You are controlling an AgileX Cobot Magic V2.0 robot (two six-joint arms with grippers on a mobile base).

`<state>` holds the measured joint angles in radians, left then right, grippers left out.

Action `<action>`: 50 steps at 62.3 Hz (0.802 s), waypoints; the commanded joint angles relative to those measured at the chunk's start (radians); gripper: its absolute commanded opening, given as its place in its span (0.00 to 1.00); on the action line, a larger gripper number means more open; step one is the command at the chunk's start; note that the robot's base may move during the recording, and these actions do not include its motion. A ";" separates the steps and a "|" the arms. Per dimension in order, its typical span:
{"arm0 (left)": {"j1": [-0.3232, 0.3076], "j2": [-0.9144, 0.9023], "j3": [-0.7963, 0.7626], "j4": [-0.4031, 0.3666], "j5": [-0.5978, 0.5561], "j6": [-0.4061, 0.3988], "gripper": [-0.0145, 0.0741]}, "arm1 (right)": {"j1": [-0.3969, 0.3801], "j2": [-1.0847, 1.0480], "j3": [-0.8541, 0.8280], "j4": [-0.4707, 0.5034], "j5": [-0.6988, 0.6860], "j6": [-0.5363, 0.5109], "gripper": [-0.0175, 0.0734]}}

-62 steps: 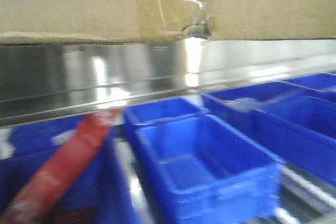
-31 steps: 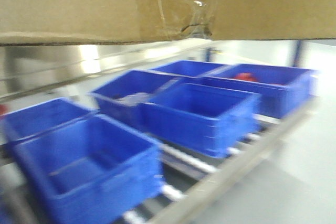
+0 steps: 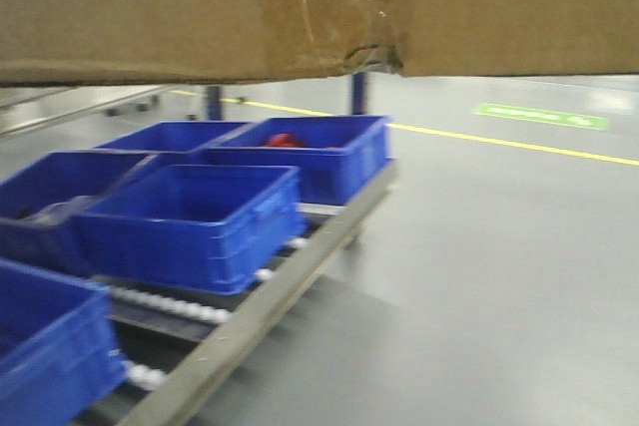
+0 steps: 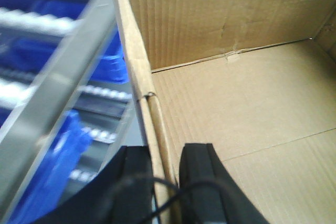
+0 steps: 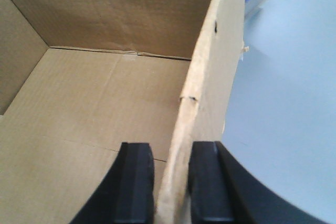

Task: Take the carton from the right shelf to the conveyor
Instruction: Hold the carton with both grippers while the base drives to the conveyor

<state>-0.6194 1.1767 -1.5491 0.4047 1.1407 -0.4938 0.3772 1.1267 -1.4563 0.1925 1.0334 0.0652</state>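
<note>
The carton (image 3: 319,7), plain brown cardboard with clear tape and a small tear at its lower edge, fills the top of the front view and hangs above the floor. Its open inside shows in both wrist views. My left gripper (image 4: 165,153) is shut on the carton's left wall (image 4: 137,72), one black finger on each side. My right gripper (image 5: 172,150) is shut on the right wall (image 5: 210,66) in the same way. Only a strip of the right shelf's steel rail (image 3: 70,112) shows at the far left. The conveyor is out of view.
Several blue plastic bins (image 3: 190,221) sit on a roller rack (image 3: 250,311) at lower left; one holds something red (image 3: 285,139). Smooth grey floor (image 3: 499,276) with a yellow line (image 3: 519,145) and a green marking (image 3: 539,115) spreads to the right. A grey rack rail (image 4: 58,87) passes left of the carton.
The view has swung right: the shiny shelf rail and the bins slid off to the left and open floor came in. The carton stays at the top of the front view.
</note>
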 commanded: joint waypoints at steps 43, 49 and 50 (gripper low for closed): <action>-0.006 -0.003 -0.003 0.025 -0.034 0.018 0.14 | 0.005 -0.020 -0.008 0.024 -0.032 -0.015 0.12; -0.006 -0.003 -0.003 0.026 -0.034 0.018 0.14 | 0.005 -0.020 -0.008 0.024 -0.032 -0.015 0.12; -0.006 -0.003 -0.003 0.026 -0.034 0.018 0.14 | 0.005 -0.020 -0.008 0.024 -0.032 -0.015 0.12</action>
<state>-0.6194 1.1767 -1.5491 0.4065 1.1407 -0.4938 0.3772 1.1267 -1.4563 0.1925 1.0334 0.0652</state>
